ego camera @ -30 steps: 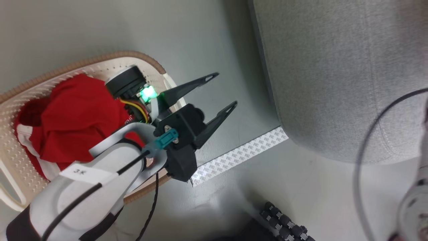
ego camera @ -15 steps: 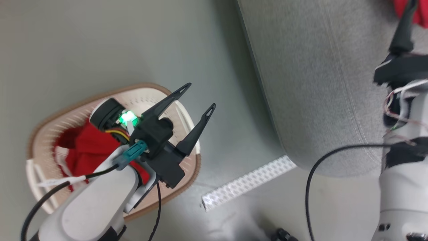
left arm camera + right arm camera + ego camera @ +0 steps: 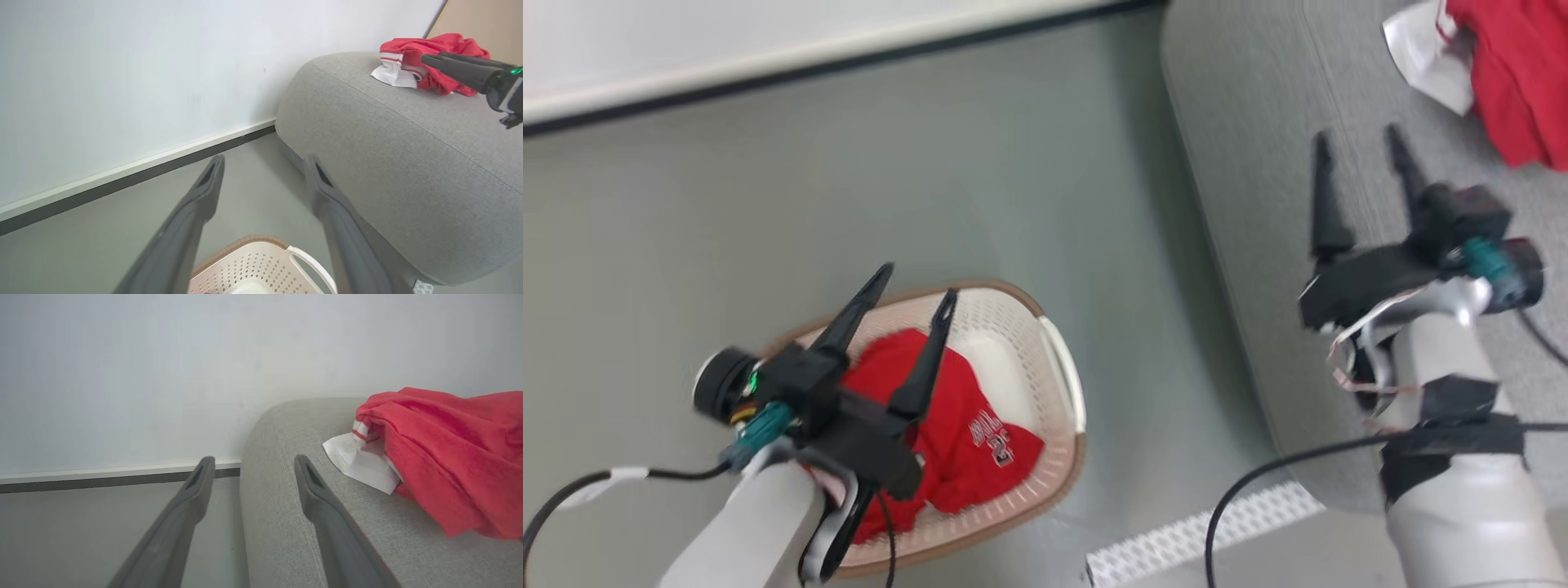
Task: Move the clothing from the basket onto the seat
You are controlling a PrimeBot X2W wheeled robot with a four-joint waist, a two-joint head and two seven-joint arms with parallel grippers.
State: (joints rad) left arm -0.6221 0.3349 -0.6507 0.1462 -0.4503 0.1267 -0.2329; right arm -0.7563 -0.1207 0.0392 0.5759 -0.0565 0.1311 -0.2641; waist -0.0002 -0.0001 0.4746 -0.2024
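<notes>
Clothing: jersey (image 3: pixel 964 425) lay in basket (image 3: pixel 1066 384) under left claw (image 3: pixel 915 282), fingers apart for pickup. Second garment (image 3: pixel 1511 90) lay on seat (image 3: pixel 1241 204); right claw (image 3: pixel 1356 135) apart, empty.

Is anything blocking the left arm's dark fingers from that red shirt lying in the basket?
Nothing visible does. The bright red fabric garment lies uncovered in the cream perforated plastic basket, whose top is open, and the left end effector hangs over it with its jaws open.
</notes>
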